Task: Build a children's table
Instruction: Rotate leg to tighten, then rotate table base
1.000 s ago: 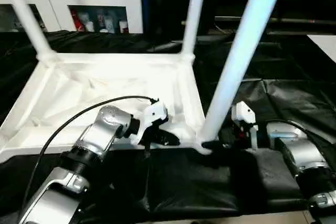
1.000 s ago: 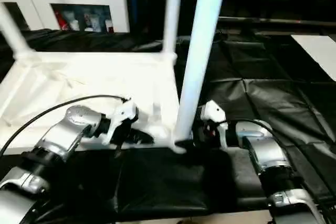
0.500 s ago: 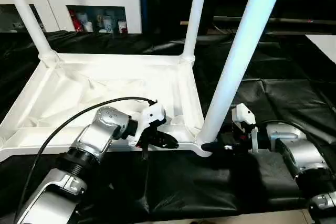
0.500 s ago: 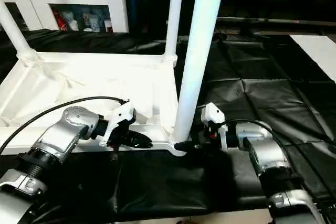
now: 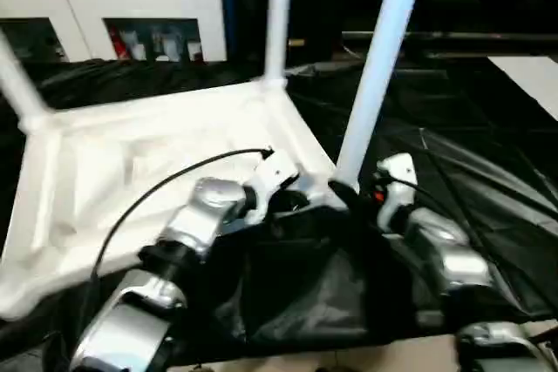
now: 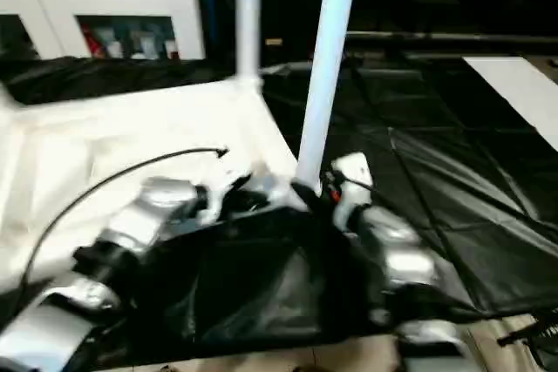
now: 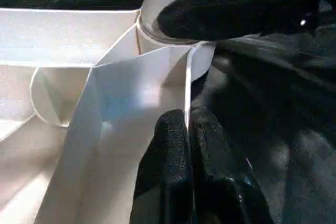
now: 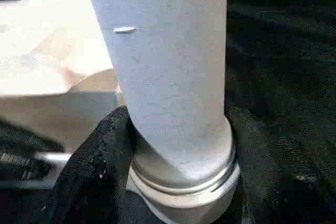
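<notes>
The white table top (image 5: 131,172) lies underside up on black cloth, and it looks tilted. Three white tube legs stand in its corner sockets: far left (image 5: 17,89), far right (image 5: 279,15), near right (image 5: 377,76). My left gripper (image 5: 301,200) is shut on the top's thin rim next to the near right corner; in the left wrist view its fingers (image 7: 168,145) pinch that rim (image 7: 187,87). My right gripper (image 5: 346,191) is shut round the base of the near right leg (image 8: 168,66), one finger (image 8: 97,166) on each side, just above the socket collar (image 8: 184,182).
A white cabinet with glass doors (image 5: 131,15) stands behind the table. Black cloth (image 5: 471,154) (image 5: 323,285) covers the work surface and bunches up under my forearms. A black cable (image 5: 166,189) loops over my left forearm. A pale strip of floor (image 5: 532,76) shows at the far right.
The whole picture has shifted. Besides that, the table top's near right corner, with both grippers still holding it, sits farther from me, and the top looks turned and tilted.
</notes>
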### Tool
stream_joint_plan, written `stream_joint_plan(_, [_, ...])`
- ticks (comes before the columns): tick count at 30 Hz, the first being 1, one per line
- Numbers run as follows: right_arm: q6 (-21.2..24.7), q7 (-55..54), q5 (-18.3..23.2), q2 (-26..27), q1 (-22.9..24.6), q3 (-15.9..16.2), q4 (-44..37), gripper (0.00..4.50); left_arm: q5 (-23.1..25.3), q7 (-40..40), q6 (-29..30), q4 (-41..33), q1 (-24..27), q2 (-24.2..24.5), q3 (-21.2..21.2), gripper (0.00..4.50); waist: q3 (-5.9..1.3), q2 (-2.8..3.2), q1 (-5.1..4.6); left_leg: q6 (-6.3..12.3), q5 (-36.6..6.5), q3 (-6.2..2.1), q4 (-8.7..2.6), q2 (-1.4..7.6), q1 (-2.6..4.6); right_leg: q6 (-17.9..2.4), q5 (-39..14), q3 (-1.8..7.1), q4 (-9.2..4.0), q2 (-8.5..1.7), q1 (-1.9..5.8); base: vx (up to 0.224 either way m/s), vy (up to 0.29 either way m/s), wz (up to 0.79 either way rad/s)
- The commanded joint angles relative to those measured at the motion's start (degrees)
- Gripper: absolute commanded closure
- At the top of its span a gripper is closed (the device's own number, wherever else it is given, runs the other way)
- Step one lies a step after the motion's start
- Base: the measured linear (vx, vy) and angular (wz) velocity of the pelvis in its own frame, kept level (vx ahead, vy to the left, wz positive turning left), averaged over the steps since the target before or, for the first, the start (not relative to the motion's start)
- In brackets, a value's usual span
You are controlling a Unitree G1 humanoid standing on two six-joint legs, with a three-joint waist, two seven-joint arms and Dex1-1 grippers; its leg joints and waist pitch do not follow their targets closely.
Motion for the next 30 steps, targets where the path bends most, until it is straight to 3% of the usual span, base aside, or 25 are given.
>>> stream_joint_plan(1, [1.14, -4.48, -2.75, 2.96, -0.33, 1.87, 3.2, 1.97, -0.71, -0.31, -1.81, 0.3, 0.08, -3.37, -1.47, 4.5, -2.47, -0.29, -0.01, 1.63, -19.92, -0.12, -4.21, 0.46, -0.16, -6.1, -29.75, 1.17, -5.55, -2.18, 1.68, 0.0, 0.0, 0.0])
stream_joint_plan(5, [-2.51, -1.72, -4.92, 2.14, 0.46, 4.48, 1.1, 1.97, 0.26, -1.75, -4.01, 0.73, 0.42, -2.4, -2.62, 4.5, -2.67, -0.23, -0.03, 1.88, -19.23, -0.04, -4.22, 0.56, -0.33, -6.69, -26.33, 1.39, -5.19, -2.18, 1.82, 0.0, 0.0, 0.0])
stream_joint_plan(6, [-2.51, -1.72, -4.92, 2.14, 0.46, 4.48, 1.1, 1.63, 0.26, -1.75, -4.01, 0.73, 0.42, -2.4, -2.62, 4.5, -2.61, -0.19, 0.0, 2.17, -19.12, 0.06, -4.24, 0.6, -0.25, -7.38, -25.06, 1.5, -5.07, -2.12, 1.74, 0.0, 0.0, 0.0])
stream_joint_plan(7, [-2.31, 0.9, -3.56, 0.97, 1.31, 3.79, -0.32, 1.63, 0.45, -1.73, -4.87, 1.45, 0.13, -1.86, -2.5, 4.5, -2.63, -0.47, -0.01, 2.45, -18.66, 0.16, -4.2, 0.58, -0.37, -7.82, -24.25, 1.52, -4.91, -2.1, 1.9, 0.0, 0.0, 0.0])
stream_joint_plan(8, [-2.15, 2.48, -2.82, 0.01, 1.89, 3.5, -1.31, 1.63, 0.52, -1.92, -5.28, 1.8, 0.0, -1.5, -2.42, 4.5, -2.63, -0.37, 0.15, 2.66, -18.42, 0.19, -4.19, 0.59, -0.28, -7.92, -23.97, 1.54, -4.93, -2.11, 1.93, 0.0, 0.0, 0.0])
stream_joint_plan(10, [-1.99, 3.76, -2.42, -1.24, 2.41, 3.25, -2.2, 1.22, 0.6, -2.2, -5.88, 2.13, -0.16, -1.18, -2.33, 4.5, -2.71, -0.5, 0.38, 3.35, -17.08, 0.38, -4.04, 0.63, -0.25, -8.46, -21.88, 1.66, -4.79, -2.05, 2.07, 0.0, 0.0, 0.0])
stream_joint_plan(14, [-0.72, 15.32, 0.1, -9.41, 6.45, 3.32, -8.74, 1.22, 0.52, -3.32, -7.06, 2.85, -0.73, -0.69, -1.69, 4.5, -2.91, -0.63, 1.52, 5.38, -13.42, 0.95, -3.53, 0.81, 0.09, -10.77, -14.95, 1.97, -4.17, -2.0, 2.18, 0.0, 0.0, 0.0])
stream_joint_plan(17, [-0.87, 24.25, 2.25, -16.61, 9.77, 2.23, -12.0, 1.22, 0.36, -4.52, -7.89, 3.02, -0.76, -0.5, -1.56, 4.5, -3.0, -0.86, 2.0, 6.9, -10.94, 0.74, -3.35, 0.86, -0.62, -11.15, -12.8, 1.78, -3.7, -2.11, 2.9, 0.0, 0.0, 0.0])
stream_joint_plan(19, [-0.46, 27.5, 3.22, -19.27, 11.07, 1.65, -13.12, 1.22, 0.15, -5.45, -7.96, 2.58, -0.52, -0.37, -1.85, 4.5, -2.97, -1.12, 1.96, 7.32, -10.74, 0.62, -3.36, 0.86, -0.97, -11.04, -13.82, 1.57, -3.76, -2.22, 3.02, 0.0, 0.0, 0.0])
stream_joint_plan(25, [4.33, 37.14, 9.45, -25.89, 16.49, -0.68, -21.01, 1.22, -0.9, -9.1, -10.66, 1.01, 0.96, 0.25, -2.06, 4.5, -2.74, -1.33, 2.24, 8.11, -11.84, 0.59, -3.3, 0.89, -0.88, -9.76, -18.48, 1.55, -4.36, -2.29, 2.82, 0.0, 0.0, 0.0])
stream_joint_plan(28, [5.3, 37.81, 10.42, -26.09, 17.02, -0.67, -22.67, 1.22, -1.29, -9.5, -11.49, 0.45, 1.27, 0.3, -1.76, 4.5, -2.78, -1.35, 2.23, 7.77, -11.91, 0.5, -3.39, 1.0, -0.94, -9.42, -19.76, 1.5, -4.38, -2.35, 2.75, 0.0, 0.0, 0.0])
stream_joint_plan(30, [6.28, 37.37, 11.0, -24.83, 17.11, 0.51, -24.74, 1.22, -2.99, -8.39, -10.78, -1.64, 1.77, 0.14, 0.18, 4.5, -2.78, -1.04, 2.36, 7.09, -12.08, 0.52, -3.41, 1.22, -0.63, -10.3, -18.29, 1.58, -4.23, -2.36, 2.51, 0.0, 0.0, 0.0])
